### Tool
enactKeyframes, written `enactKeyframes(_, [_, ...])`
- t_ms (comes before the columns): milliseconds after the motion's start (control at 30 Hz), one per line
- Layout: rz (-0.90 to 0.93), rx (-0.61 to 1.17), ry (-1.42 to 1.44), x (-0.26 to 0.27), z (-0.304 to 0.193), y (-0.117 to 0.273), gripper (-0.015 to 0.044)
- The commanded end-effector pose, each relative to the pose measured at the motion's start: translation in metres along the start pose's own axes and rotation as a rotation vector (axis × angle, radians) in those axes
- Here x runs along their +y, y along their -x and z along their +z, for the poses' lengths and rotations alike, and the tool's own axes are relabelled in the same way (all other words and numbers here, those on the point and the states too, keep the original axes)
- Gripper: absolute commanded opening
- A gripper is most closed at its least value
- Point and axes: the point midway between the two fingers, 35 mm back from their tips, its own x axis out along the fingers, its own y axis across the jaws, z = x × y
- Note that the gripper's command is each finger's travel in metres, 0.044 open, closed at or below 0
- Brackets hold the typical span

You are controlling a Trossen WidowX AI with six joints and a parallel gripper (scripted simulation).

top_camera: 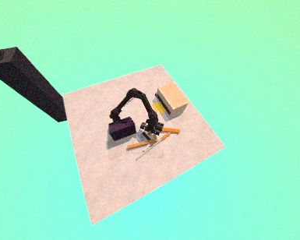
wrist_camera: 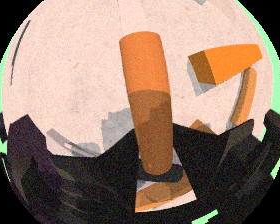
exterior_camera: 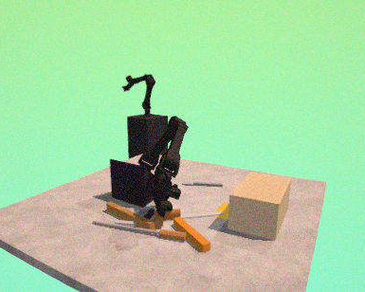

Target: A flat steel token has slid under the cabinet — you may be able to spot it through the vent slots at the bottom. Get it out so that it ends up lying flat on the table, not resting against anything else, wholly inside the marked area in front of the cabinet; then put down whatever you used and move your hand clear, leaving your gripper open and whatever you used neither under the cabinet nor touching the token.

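Note:
My gripper (top_camera: 153,132) (exterior_camera: 164,211) is shut on the orange handle (exterior_camera: 173,214) (wrist_camera: 147,65) of a thin-rod tool, low over the table. In the wrist view the handle extends up from between the fingers. Its pale rod (exterior_camera: 201,216) points toward the cabinet (top_camera: 173,95) (exterior_camera: 255,204) and ends near the yellow marked area (top_camera: 158,107) (exterior_camera: 222,209), which lies in front of the cabinet's dark slotted side. I cannot make out the steel token. Whether the rod tip touches the table is too small to tell.
An orange bar (top_camera: 173,131) (exterior_camera: 192,234) (wrist_camera: 231,62) lies near the gripper; another orange bar (top_camera: 135,146) (exterior_camera: 120,210) lies on the other side. A second tool with an orange handle (top_camera: 166,135) (exterior_camera: 173,235) lies beside them. A grey rod (exterior_camera: 208,185) lies farther back.

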Motion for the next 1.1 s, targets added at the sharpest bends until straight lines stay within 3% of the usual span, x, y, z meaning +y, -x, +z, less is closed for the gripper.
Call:
enactKeyframes(0, [-0.004,-0.002,-0.005,-0.005,-0.004,0.001,0.0000])
enactKeyframes(1067, [-0.006,-0.001,-0.004,-0.029,-0.023,0.002,0.0000])
